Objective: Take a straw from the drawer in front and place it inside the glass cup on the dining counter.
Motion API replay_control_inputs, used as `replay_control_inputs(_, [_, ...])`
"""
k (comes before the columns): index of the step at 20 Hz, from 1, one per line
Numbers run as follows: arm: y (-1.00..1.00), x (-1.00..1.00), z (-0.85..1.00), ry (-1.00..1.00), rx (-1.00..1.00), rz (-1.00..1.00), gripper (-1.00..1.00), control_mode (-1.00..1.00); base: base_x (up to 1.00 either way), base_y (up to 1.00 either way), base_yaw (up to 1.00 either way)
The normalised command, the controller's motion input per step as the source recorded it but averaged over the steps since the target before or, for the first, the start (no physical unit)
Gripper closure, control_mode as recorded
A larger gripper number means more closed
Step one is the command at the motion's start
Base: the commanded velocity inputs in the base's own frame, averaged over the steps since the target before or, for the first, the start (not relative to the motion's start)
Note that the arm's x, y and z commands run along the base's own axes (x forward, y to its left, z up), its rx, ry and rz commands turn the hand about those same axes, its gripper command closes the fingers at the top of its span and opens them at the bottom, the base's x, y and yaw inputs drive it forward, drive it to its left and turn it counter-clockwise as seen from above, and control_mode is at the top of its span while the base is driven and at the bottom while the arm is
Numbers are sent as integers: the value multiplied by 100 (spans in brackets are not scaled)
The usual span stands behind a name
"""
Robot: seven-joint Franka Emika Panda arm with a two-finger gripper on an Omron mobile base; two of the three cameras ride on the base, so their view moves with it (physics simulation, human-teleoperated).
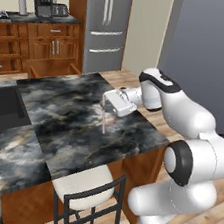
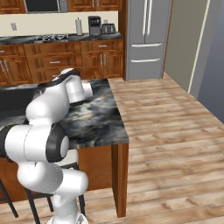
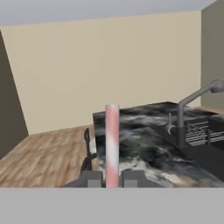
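straw [image 3: 112, 144] is pinched between the two fingertips of the gripper [image 3: 112, 178], which are pressed together on it; in the hand view it stands straight out from the tips. in the left base view the straw [image 1: 104, 121] hangs below the gripper [image 1: 108, 105] over the marble table [image 1: 76, 129], its lower end near the surface; contact cannot be confirmed.

step in hand, as judged: carrying the straw to the glass cup. the cup cannot be made out in these pictures, so its place relative to the gripper is unconfirmed. recommended: keep the pinch firm, keep the straw vertical and clear of the table, bring its lower end over the cup's mouth before lowering, release only once the tip is inside the rim.

appearance: thin, straight, pale pink-white stick, diagonal bands of pink and white, no bend visible.

beyond the gripper: a sink faucet [image 3: 192, 103].
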Motion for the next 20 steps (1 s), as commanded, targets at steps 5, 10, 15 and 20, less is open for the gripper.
replay_control_inputs(5, [0, 0, -9, -2, 6, 9, 100, -100, 0, 0, 0])
replay_control_inputs(10, [0, 0, -16, 0, 8, 7, 100, -100, 0, 0, 0])
replay_control_inputs(15, [0, 4, -14, 0, 7, 6, 100, -100, 0, 0, 0])
replay_control_inputs(20, [0, 5, -12, 0, 6, 6, 100, -100, 0, 0, 0])
